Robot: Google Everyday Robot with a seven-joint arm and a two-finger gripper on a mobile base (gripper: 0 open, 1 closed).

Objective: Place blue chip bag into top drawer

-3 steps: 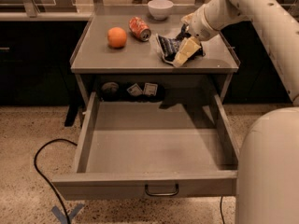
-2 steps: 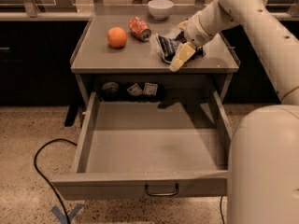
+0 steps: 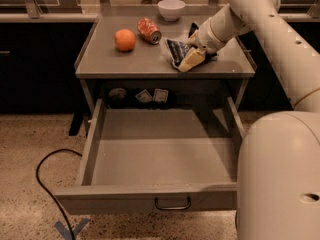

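Note:
The blue chip bag (image 3: 175,48), crumpled dark foil with white lettering, lies on the right half of the grey table top (image 3: 125,64). My gripper (image 3: 189,59) reaches in from the right and is closing on the bag's right side, one pale finger lying across it at the table surface. The top drawer (image 3: 160,159) is pulled wide open below the table, its flat bottom bare and its dark handle (image 3: 172,204) on the front.
An orange (image 3: 125,40), a red soda can (image 3: 149,30) lying on its side and a white bowl (image 3: 171,9) share the table top. Small items (image 3: 150,95) sit in the shelf behind the drawer. A black cable (image 3: 45,184) lies on the floor at left. My white body (image 3: 280,174) fills the right.
My gripper has shifted slightly left and down along the chip bag, and the bag has nudged a little to the left. The drawer stays open.

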